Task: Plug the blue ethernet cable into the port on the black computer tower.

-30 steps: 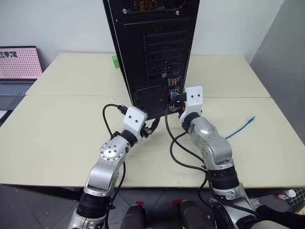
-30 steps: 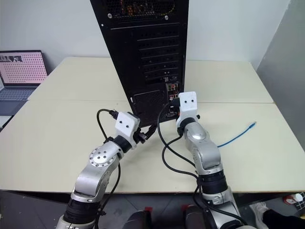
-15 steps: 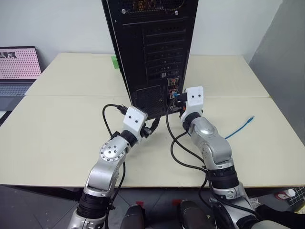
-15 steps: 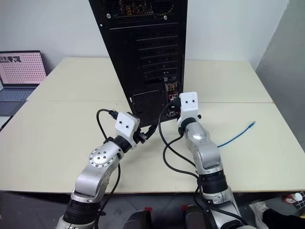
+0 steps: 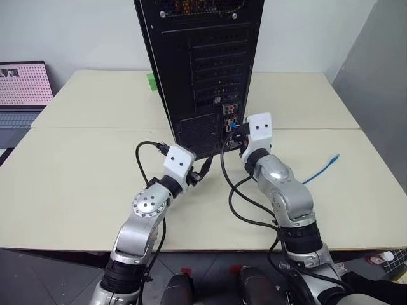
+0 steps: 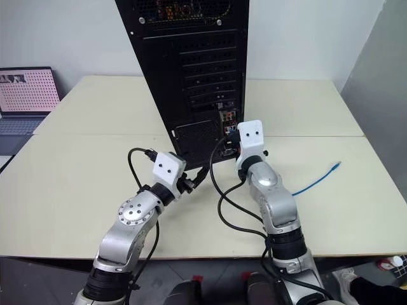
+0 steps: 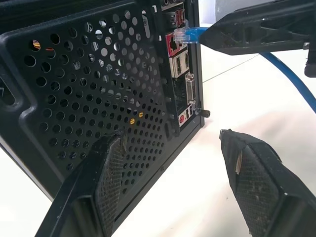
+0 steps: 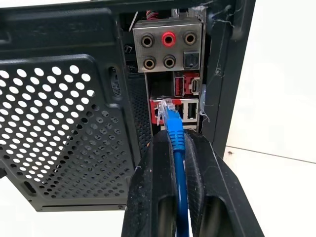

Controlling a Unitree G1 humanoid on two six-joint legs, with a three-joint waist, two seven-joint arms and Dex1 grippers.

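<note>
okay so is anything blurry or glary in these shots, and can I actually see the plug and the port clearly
Right wrist view: sharp, evenly lit; the blue ethernet cable plug tip sits at the port, pinched by the right gripper. Left wrist view: left gripper fingers softly blurred, the black computer tower crisp. Eye views: no glare.

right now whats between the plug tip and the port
Nothing: the right wrist view shows no gap between the blue cable's clear plug and the port; the tip is right at its mouth.

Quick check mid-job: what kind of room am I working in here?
Probably an office or lab test bench: pale tables pushed together, a laptop at the left edge, and the black computer tower standing rear-outward against a plain wall.
</note>
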